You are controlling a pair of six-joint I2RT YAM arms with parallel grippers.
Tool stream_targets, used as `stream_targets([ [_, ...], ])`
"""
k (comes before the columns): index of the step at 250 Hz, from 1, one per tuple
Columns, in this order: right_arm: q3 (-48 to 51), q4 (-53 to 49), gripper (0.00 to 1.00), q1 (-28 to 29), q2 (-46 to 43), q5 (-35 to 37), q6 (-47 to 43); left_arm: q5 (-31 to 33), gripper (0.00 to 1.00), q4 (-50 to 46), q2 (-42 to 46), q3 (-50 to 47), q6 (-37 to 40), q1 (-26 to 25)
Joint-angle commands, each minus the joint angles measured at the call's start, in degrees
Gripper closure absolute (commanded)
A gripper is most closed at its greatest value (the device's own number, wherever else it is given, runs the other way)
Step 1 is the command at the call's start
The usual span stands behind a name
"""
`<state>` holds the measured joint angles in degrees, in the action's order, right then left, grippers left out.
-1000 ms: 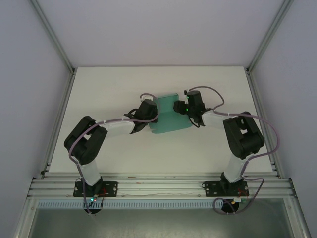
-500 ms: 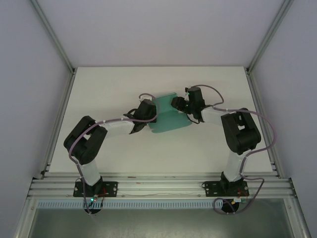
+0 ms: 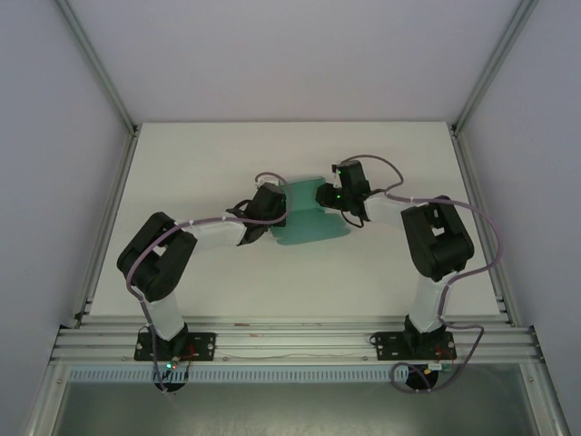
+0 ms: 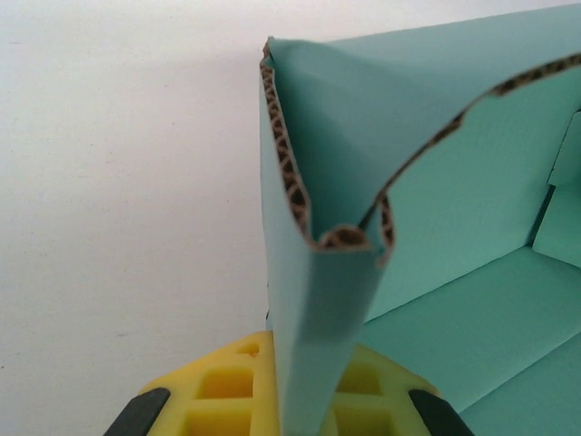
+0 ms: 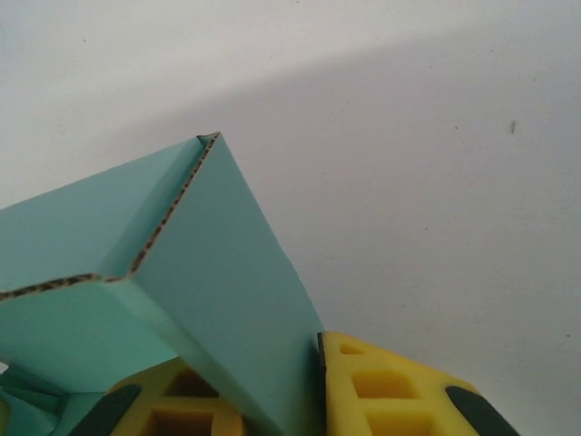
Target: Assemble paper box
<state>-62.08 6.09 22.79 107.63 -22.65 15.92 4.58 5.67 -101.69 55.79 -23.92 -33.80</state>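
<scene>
The paper box (image 3: pixel 310 223) is teal corrugated card, partly folded, lying mid-table between both arms. In the left wrist view a doubled-over wall of the paper box (image 4: pixel 408 136) stands upright, and my left gripper (image 4: pixel 318 372) is shut on its lower end, yellow fingers (image 4: pixel 222 386) on either side. My left gripper (image 3: pixel 276 211) sits at the box's left edge. My right gripper (image 3: pixel 325 194) is at the box's upper right. There a raised flap of the paper box (image 5: pixel 209 254) slants down between the yellow fingers (image 5: pixel 390 391) of my right gripper (image 5: pixel 290 386), which are closing on it.
The white table (image 3: pixel 200 163) spreads out all round the box. Aluminium frame rails (image 3: pixel 109 209) and grey walls bound the left, right and back edges. Both arm bases stand at the near edge.
My right gripper has moved a little left and down onto the box's upper right flap, and its jaws are closing on it. The left arm has held still.
</scene>
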Motion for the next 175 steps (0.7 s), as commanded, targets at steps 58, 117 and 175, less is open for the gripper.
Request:
stream_targets([
  [58,-8.54,-17.94,0.98,5.56,5.11,33.91,0.16,-0.39,1.00,-3.14,1.80,1.36,0.09,-0.74],
  [117,-17.80,-41.96,1.00,5.80,11.64,63.01,9.13,2.57,1.00,-5.11,3.43,0.90,-1.86,-0.74],
  [175,-20.38,-47.59,1.00,5.82,13.02,73.73,11.93,4.99,1.00,-7.25,2.89,1.98,-3.14,-0.67],
])
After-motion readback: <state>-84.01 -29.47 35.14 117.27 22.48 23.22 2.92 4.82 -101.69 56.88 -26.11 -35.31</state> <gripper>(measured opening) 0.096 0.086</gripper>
